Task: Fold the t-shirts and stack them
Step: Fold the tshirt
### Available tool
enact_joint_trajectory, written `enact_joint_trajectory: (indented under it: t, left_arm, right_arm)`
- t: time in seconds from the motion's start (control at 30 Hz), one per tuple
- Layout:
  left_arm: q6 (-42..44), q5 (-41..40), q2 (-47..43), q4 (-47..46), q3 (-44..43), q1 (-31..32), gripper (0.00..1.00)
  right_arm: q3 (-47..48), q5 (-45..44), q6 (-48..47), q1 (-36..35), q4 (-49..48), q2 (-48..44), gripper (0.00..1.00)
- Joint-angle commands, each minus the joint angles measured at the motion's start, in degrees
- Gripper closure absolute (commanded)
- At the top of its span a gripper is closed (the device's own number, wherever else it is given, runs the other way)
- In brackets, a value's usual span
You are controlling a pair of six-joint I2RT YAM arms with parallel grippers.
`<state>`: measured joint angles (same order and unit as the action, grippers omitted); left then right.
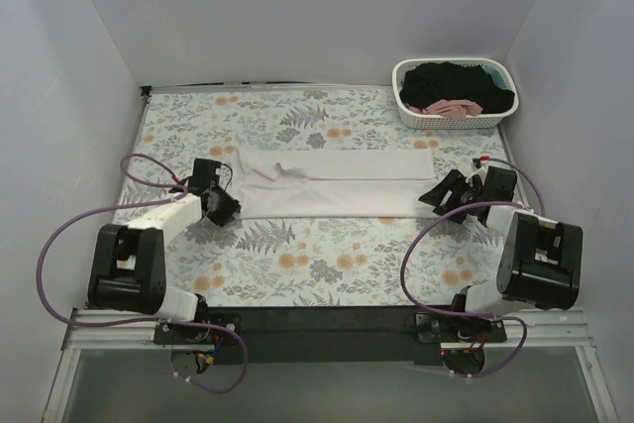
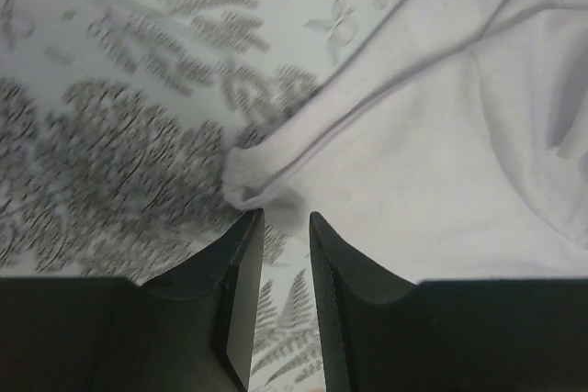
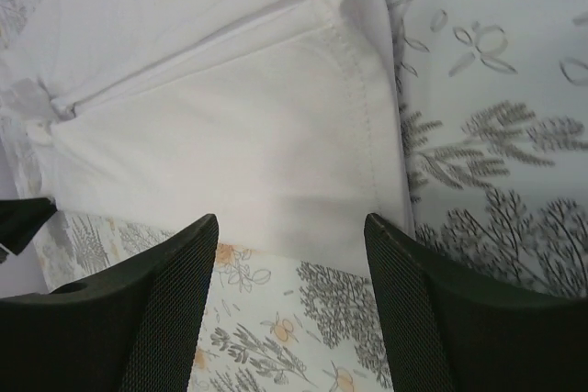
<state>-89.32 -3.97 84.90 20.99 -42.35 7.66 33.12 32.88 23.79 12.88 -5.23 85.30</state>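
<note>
A white t-shirt [image 1: 332, 183] lies folded into a long flat strip across the middle of the table. My left gripper [image 1: 230, 207] is at its near left corner, low over the cloth. In the left wrist view the gripper [image 2: 285, 215] has a narrow gap between its fingers, which hold nothing, and the shirt's bunched corner [image 2: 253, 181] lies just beyond the tips. My right gripper [image 1: 428, 197] is at the shirt's right end. In the right wrist view the gripper [image 3: 291, 218] is wide open and empty, with the hemmed shirt edge [image 3: 230, 135] just ahead of the tips. A black shirt [image 1: 451, 81] and a pink one [image 1: 446, 107] lie in the basket.
The white lattice basket [image 1: 454, 122] stands at the back right corner. A floral tablecloth [image 1: 327, 255] covers the table. White walls close in the left, back and right sides. Purple cables loop beside both arm bases.
</note>
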Motion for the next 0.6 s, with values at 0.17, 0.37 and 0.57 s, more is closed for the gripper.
enact_joint_trajectory:
  t: [0.17,0.37,0.57]
  left_arm:
    - [-2.79,1.59,-24.15,14.16,11.23,0.07,0.71]
    - [-2.44,6.95,-31.38,11.98,8.70,0.25,0.66]
    - [-3.67,15.38,-24.01,-0.50,5.70,0.51,0.56]
  right_arm:
    - [-4.48,-10.65,-3.05,0.05,18.42,-15.85,0.27]
    - [3.94,-11.96,-3.05,-19.15,15.79,-21.58,0.27]
    - [14.65,-5.21,-0.24,-34.38,1.99,-11.07,0.28]
